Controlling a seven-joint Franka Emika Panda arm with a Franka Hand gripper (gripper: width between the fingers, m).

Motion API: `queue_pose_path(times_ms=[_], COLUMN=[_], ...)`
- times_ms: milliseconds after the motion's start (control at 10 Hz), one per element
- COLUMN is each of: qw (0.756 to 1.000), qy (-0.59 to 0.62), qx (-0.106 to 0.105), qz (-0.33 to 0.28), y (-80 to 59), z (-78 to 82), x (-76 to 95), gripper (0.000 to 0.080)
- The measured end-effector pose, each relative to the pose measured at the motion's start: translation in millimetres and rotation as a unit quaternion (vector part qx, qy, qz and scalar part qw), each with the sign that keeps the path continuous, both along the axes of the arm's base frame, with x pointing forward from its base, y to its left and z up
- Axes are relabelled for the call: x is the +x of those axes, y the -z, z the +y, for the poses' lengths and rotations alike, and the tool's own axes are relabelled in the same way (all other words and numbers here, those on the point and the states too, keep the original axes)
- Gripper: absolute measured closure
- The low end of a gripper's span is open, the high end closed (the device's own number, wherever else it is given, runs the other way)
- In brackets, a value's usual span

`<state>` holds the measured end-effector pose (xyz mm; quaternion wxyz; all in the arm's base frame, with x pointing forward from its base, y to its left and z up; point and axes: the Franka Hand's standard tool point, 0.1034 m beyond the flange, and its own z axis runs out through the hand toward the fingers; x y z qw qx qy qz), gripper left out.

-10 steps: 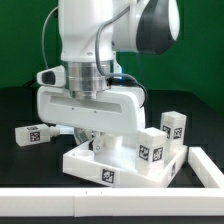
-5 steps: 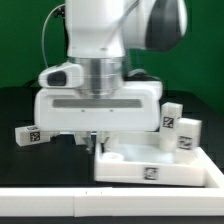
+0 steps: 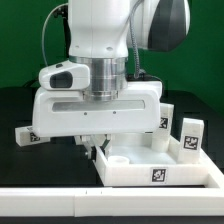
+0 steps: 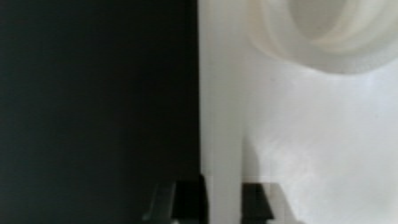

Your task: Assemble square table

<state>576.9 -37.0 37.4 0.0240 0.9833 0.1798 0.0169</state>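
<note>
The square table top (image 3: 135, 165) lies flat on the black table at the exterior view's lower right, white, with a raised rim and a round corner socket (image 3: 118, 158). My gripper (image 3: 95, 148) comes straight down on its left rim and is shut on it. In the wrist view the black fingertips (image 4: 183, 202) stand on either side of the thin white rim (image 4: 222, 150) of the table top, my gripper (image 4: 222, 198) clamping it, and a round socket (image 4: 338, 35) shows beyond. One tagged leg (image 3: 22, 135) lies to the left, and two legs (image 3: 191, 135) stand to the right.
A long plain white rail (image 3: 100, 205) runs along the front edge of the table. The arm's wide white hand (image 3: 95, 108) hides the area behind the top. A green backdrop closes off the back.
The table top has turned and slid toward the exterior view's right with my gripper shut on its rim; it now sits square to the front rail. The legs at the right have turned and moved along with it.
</note>
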Motion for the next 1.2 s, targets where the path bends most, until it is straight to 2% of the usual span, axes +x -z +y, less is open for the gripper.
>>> queue_pose_path(times_ms=[200, 400, 600, 700, 800, 900, 1100, 1200], qw=[0.987, 0.973, 0.955, 0.934, 0.882, 0.832, 0.818, 0.822], qy=[-0.162, -0.232, -0.295, -0.354, -0.467, -0.551, -0.57, -0.564], qx=[-0.01, -0.011, -0.024, -0.041, -0.059, -0.065, -0.071, -0.07], qz=[0.001, 0.007, 0.014, 0.011, 0.007, 0.014, 0.022, 0.022], y=[-10.9, -10.5, -10.7, -17.3, -24.0, -20.2, -17.8, -17.3], z=[-2.7, -5.7, -6.9, 6.9, 20.7, 11.5, 3.8, 3.7], x=[22.2, 22.9, 23.2, 34.8, 48.0, 47.6, 45.7, 45.4], gripper=[0.0752, 0.0752, 0.0752, 0.0752, 0.0752, 0.0752, 0.0752, 0.0752])
